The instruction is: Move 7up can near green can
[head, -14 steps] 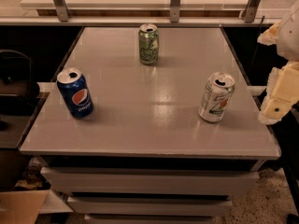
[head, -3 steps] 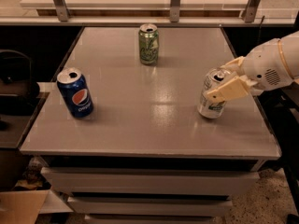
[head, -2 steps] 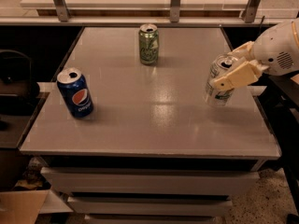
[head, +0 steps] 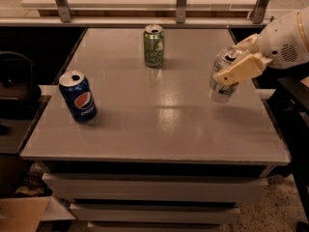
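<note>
The green can [head: 153, 45] stands upright at the far middle of the grey table [head: 159, 129]. The 7up can [head: 222, 77], white and silver, is tilted and held off the tabletop at the right side. My gripper [head: 236, 66] comes in from the right and is shut on the 7up can around its upper half, with one cream finger [head: 241, 68] across its front. The can hangs well to the right of and nearer than the green can.
A blue Pepsi can [head: 78, 95] stands upright at the left of the table. A metal rail with posts [head: 181, 4] runs behind the table. Drawers [head: 154, 192] sit under the tabletop. Dark furniture [head: 14, 95] stands at the left.
My gripper closed on the 7up can, lifted it off the table and carried it up and back. The green and Pepsi cans have not moved.
</note>
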Robot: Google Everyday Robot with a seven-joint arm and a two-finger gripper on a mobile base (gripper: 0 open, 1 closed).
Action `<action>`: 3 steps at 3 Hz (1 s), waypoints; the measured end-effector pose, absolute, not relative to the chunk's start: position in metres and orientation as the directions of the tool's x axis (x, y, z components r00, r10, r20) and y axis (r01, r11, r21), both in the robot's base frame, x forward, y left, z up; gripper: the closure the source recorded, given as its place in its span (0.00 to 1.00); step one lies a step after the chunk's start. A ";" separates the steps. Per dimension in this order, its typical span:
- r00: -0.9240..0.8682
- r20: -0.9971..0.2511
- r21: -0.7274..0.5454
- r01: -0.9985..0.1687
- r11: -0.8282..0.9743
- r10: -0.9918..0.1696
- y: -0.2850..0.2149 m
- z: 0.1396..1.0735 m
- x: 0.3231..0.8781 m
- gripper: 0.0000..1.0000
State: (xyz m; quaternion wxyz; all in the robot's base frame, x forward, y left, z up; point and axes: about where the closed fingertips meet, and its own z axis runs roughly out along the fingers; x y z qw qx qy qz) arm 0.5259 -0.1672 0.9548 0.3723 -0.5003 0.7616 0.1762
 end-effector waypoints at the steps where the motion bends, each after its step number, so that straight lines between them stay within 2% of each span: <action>1: -0.214 -0.734 -0.128 -0.889 0.440 -0.645 -0.156 0.969 0.557 1.00; 3: -0.207 -0.732 -0.136 -0.889 0.437 -0.649 -0.119 0.976 0.641 1.00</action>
